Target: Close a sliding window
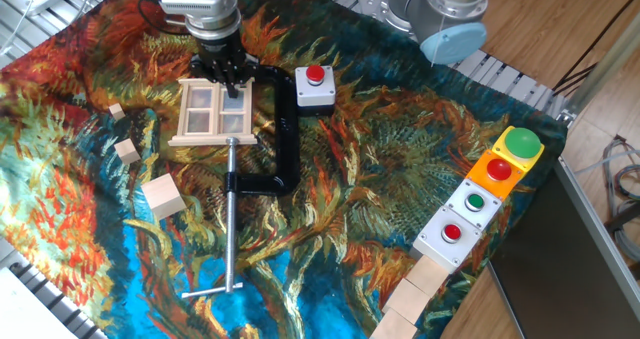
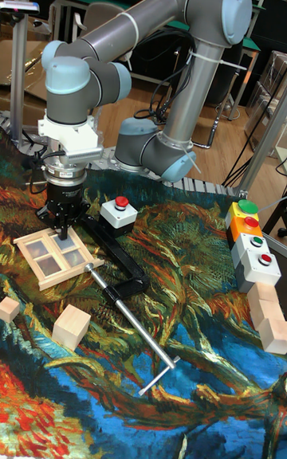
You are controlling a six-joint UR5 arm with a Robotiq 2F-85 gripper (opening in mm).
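The sliding window (image 1: 212, 115) is a small pale wooden frame with panes, lying flat on the patterned cloth at the upper left; it also shows in the tall fixed view (image 2: 53, 256). My gripper (image 1: 226, 80) points straight down over the frame's far right corner, fingertips at or touching its far edge. In the tall fixed view the gripper (image 2: 64, 230) has its black fingers drawn together, shut, with nothing visibly held between them. The pane under the fingers is partly hidden.
A black C-clamp (image 1: 286, 129) with a long metal rod (image 1: 230, 219) lies right of the window. A grey box with a red button (image 1: 314, 87) stands beside it. Wooden cubes (image 1: 164, 196) lie left. Coloured button boxes (image 1: 488, 187) line the right edge.
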